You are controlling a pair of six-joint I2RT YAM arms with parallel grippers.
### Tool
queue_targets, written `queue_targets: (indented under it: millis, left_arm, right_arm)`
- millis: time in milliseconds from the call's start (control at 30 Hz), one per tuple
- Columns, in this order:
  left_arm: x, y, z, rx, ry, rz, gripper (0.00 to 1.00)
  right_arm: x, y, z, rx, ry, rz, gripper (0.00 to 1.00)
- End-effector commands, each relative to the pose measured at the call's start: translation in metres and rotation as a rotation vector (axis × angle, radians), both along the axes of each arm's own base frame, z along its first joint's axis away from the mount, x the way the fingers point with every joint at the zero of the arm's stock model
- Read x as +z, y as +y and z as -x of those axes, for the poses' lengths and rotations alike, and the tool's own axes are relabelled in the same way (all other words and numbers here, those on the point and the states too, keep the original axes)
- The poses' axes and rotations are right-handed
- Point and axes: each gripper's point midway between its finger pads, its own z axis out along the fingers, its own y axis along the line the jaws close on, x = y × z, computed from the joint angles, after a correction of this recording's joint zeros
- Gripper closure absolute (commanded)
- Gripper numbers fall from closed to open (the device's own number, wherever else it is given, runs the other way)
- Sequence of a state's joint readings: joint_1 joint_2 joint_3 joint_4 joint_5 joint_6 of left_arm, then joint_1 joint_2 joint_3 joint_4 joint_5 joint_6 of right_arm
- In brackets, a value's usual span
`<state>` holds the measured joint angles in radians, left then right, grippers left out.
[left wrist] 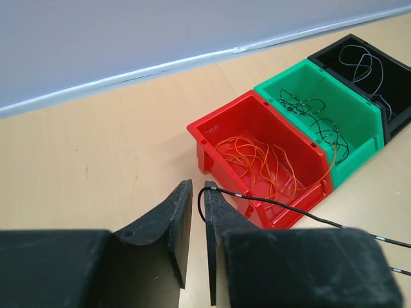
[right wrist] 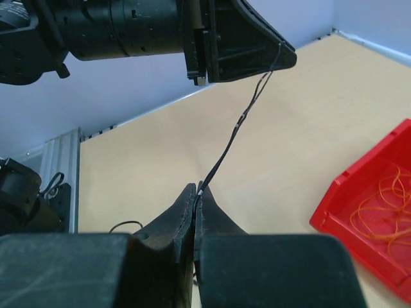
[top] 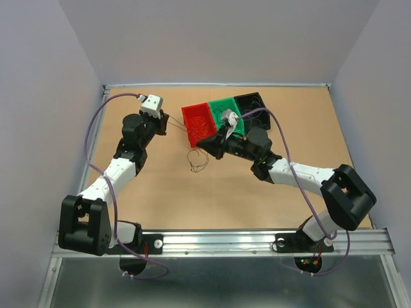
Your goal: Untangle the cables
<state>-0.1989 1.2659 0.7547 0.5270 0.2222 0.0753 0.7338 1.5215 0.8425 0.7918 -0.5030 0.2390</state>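
Observation:
A thin black cable runs taut between my two grippers. My right gripper is shut on it. My left gripper stands open by a narrow gap. The black cable hooks over the tip of its right finger and curls into the gap, unpinched. In the top view the left gripper and the right gripper face each other in front of the red bin. The loose rest of the cable hangs in loops from the right gripper.
Three bins stand in a row at the back: the red bin with orange wires, a green bin with dark wires and a black bin with grey-white wires. Walls enclose the table on the left, back and right.

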Motion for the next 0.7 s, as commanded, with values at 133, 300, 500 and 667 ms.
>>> queue_targets:
  millis: [133,300,500,667]
  left_arm:
    - [0.016,0.010,-0.013,0.013,-0.071,-0.064,0.76]
    - [0.011,-0.006,-0.009,-0.046,-0.066,-0.103,0.76]
    - [0.003,-0.030,-0.001,-0.123,-0.054,-0.145,0.75]
    - [-0.001,-0.064,0.007,-0.209,-0.044,-0.157,0.72]
  right_arm:
    - [0.057,-0.036,-0.042,-0.231,0.029,-0.168,1.00]
    - [0.071,-0.066,-0.089,-0.396,0.147,-0.300,0.99]
    - [0.077,-0.099,-0.132,-0.543,0.187,-0.372,0.99]
    - [0.056,-0.125,-0.164,-0.726,0.200,-0.283,0.99]
